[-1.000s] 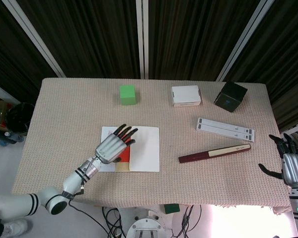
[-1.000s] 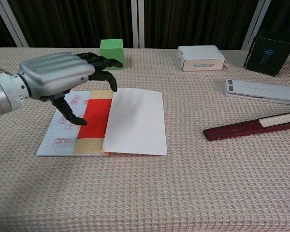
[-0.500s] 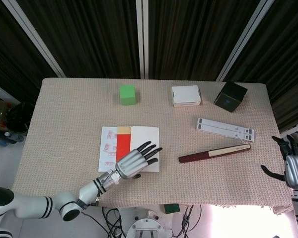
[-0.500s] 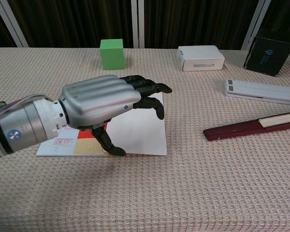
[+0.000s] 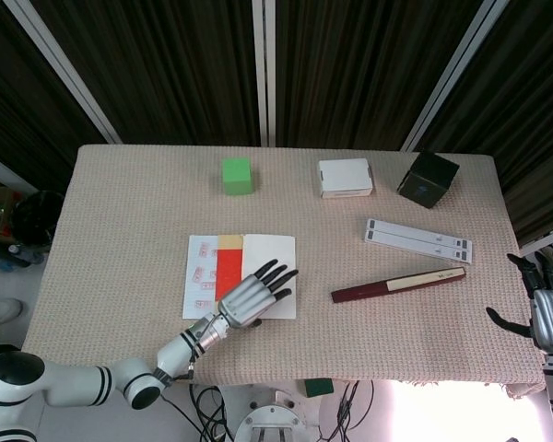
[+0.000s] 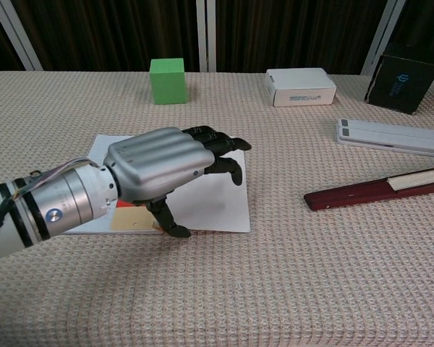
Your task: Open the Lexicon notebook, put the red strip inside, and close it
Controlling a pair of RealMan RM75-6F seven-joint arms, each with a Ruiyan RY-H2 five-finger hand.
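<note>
The notebook lies open near the table's front left, its stamped left page beside a blank white right page. The red strip lies along the spine on a tan band; in the chest view only a sliver of the red strip shows behind my arm. My left hand hovers palm down over the white page's front part, fingers spread, holding nothing, thumb tip by the notebook's front edge. My right hand hangs open off the table's right edge, seen only in the head view.
A green cube stands behind the notebook. Further right are a white box and a black box. A long grey-white bar and a maroon pen case lie to the right of the notebook.
My left hand has moved right, off the red strip and stamped page, and now sits low over the white page. The right hand has drifted slightly further out at the edge.
</note>
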